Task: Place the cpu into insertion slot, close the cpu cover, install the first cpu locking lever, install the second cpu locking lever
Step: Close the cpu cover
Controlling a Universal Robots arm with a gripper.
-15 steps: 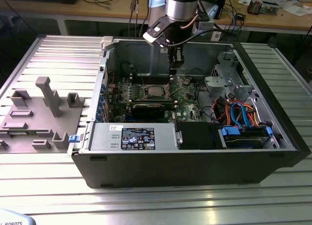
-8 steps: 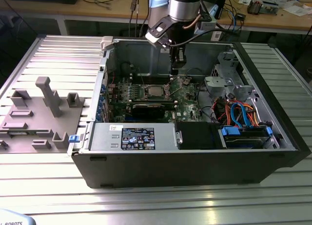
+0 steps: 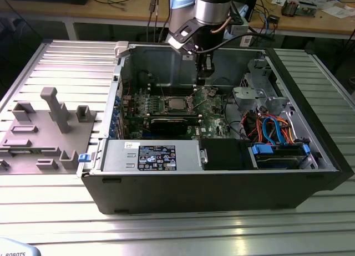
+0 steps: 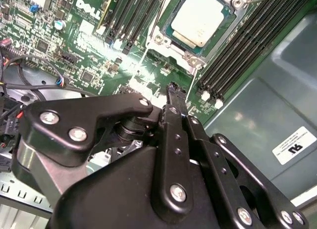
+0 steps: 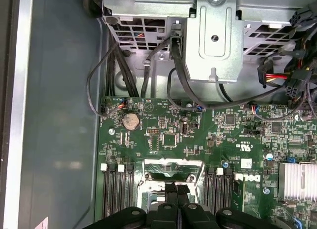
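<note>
The open black metal computer case (image 3: 222, 184) leaves free room above the silver-rimmed square insertion slot (image 4: 171, 48). The black claw (image 5: 177, 188), fingers pressed together and empty, hangs just beside that slot, hiding part of it in the first wrist view. The silvery square cpu (image 4: 200, 18) lies inside the slot.

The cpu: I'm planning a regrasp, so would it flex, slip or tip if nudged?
Likely stiff: the cpu is a flat, metal-topped square. Its smooth, shiny top probably makes it slippery. Lying flat, it should hardly roll or tip.
</note>
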